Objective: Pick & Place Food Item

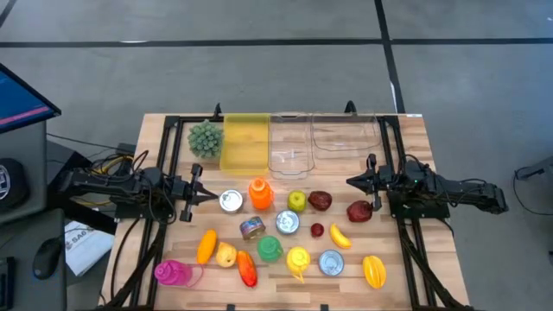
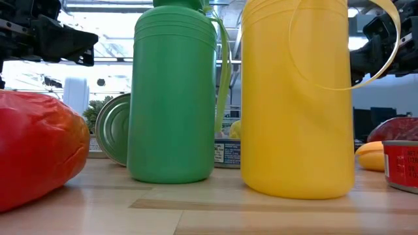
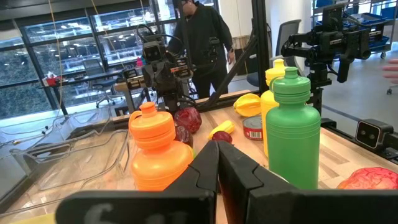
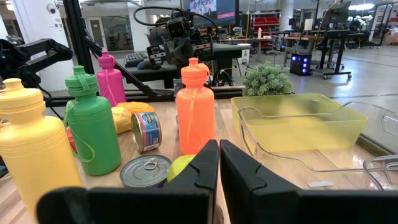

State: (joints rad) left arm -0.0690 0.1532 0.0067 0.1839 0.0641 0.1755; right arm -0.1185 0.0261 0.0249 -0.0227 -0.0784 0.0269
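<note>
Yellow bin [image 1: 244,142] beside clear trays [image 1: 289,142]

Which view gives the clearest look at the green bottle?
The low view: the green bottle fills the frame upright, though its cap is cropped. The high view shows only its top; the left wrist view and right wrist view show it whole but farther off.

bottles: orange [image 1: 260,193], green [image 1: 270,249], yellow [image 1: 298,259], pink [image 1: 171,273]
bins: 1 yellow [image 1: 244,142], 2 clear [image 1: 290,143]
plant [image 1: 206,138]: green
table [image 1: 415,147]: light wood
cans [image 1: 231,201]: silver lids
</note>
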